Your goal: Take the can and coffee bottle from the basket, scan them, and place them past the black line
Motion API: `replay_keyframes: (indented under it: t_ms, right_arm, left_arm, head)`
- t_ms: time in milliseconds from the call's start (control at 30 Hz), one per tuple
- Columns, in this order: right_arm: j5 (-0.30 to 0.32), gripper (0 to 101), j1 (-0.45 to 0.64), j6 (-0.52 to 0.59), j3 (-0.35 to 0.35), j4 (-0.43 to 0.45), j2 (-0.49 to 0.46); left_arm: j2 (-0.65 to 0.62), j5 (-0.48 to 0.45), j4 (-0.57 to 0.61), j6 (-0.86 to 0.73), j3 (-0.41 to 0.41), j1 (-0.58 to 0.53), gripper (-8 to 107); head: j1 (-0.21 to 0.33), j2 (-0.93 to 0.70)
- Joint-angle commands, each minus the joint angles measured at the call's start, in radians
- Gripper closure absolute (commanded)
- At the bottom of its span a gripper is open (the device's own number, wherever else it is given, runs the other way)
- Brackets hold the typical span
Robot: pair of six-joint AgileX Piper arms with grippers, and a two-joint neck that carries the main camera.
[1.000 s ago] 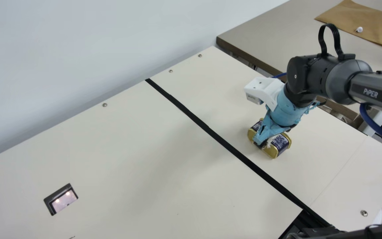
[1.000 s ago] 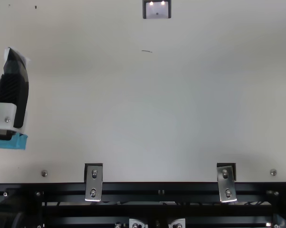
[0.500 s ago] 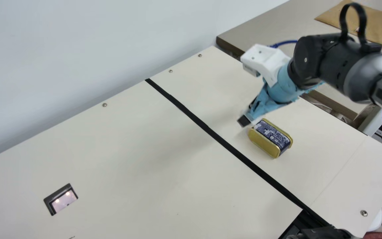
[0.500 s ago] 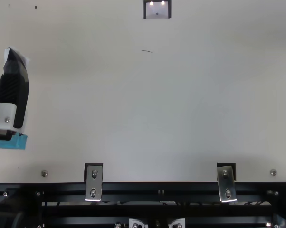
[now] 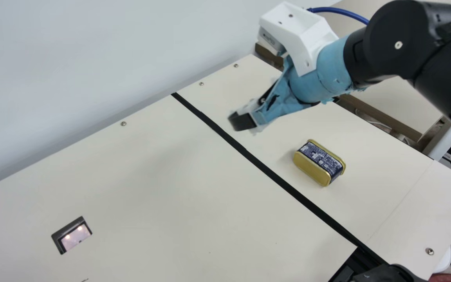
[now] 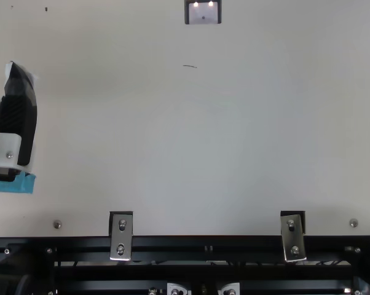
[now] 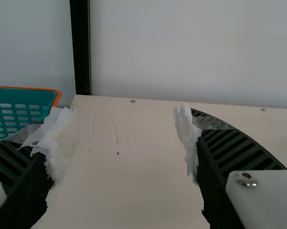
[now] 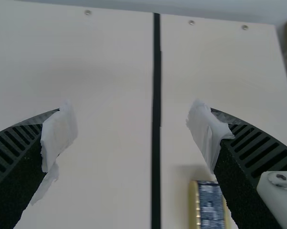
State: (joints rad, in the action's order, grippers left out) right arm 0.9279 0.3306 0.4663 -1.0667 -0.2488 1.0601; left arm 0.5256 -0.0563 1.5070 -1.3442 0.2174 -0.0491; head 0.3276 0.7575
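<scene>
The can (image 5: 319,163) is carried by the surface (image 5: 170,196) past the black line (image 5: 264,167), lower than the raised right pincer (image 5: 243,120) and well apart from its tips, toward the robot's right. The right pincer is spread around nothing, and in its wrist view the line is framed between its fingers. The left pincer (image 6: 18,83) is also spread.
</scene>
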Motion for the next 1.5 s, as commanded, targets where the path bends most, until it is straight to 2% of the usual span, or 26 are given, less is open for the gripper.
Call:
replay_keyframes:
  t_ms: [0,300,600,633,667,800,1200,1467]
  right_arm:
    - [0.046,0,-0.048,-0.046,-0.015,-0.061,-0.020]
    - [0.192,0,-0.124,-0.247,-0.042,-0.261,-0.106]
    - [0.278,0,-0.118,-0.436,-0.013,-0.378,-0.234]
    - [0.283,0,-0.119,-0.459,-0.009,-0.388,-0.249]
    - [0.277,0,-0.118,-0.407,-0.013,-0.369,-0.224]
    - [0.290,0,-0.118,-0.466,-0.009,-0.394,-0.253]
    - [0.292,0,-0.118,-0.466,-0.009,-0.389,-0.255]
    - [0.292,0,-0.118,-0.466,-0.009,-0.389,-0.255]
  left_arm:
    - [0.000,0.000,0.000,0.000,0.000,0.000,9]
    - [0.000,0.000,0.000,0.000,0.000,0.000,9]
    - [0.000,0.000,0.000,0.000,0.000,0.000,9]
    - [0.000,0.000,0.000,0.000,0.000,0.000,9]
    - [0.000,0.000,0.000,0.000,0.000,0.000,9]
    - [0.000,0.000,0.000,0.000,0.000,0.000,9]
    - [0.000,0.000,0.000,0.000,0.000,0.000,9]
    - [0.000,0.000,0.000,0.000,0.000,0.000,9]
  head:
    - [0.032,0.025]
    - [0.032,0.025]
    - [0.032,0.025]
    - [0.032,0.025]
    - [0.032,0.025]
    - [0.032,0.025]
    - [0.025,0.011]
    - [0.025,-0.201]
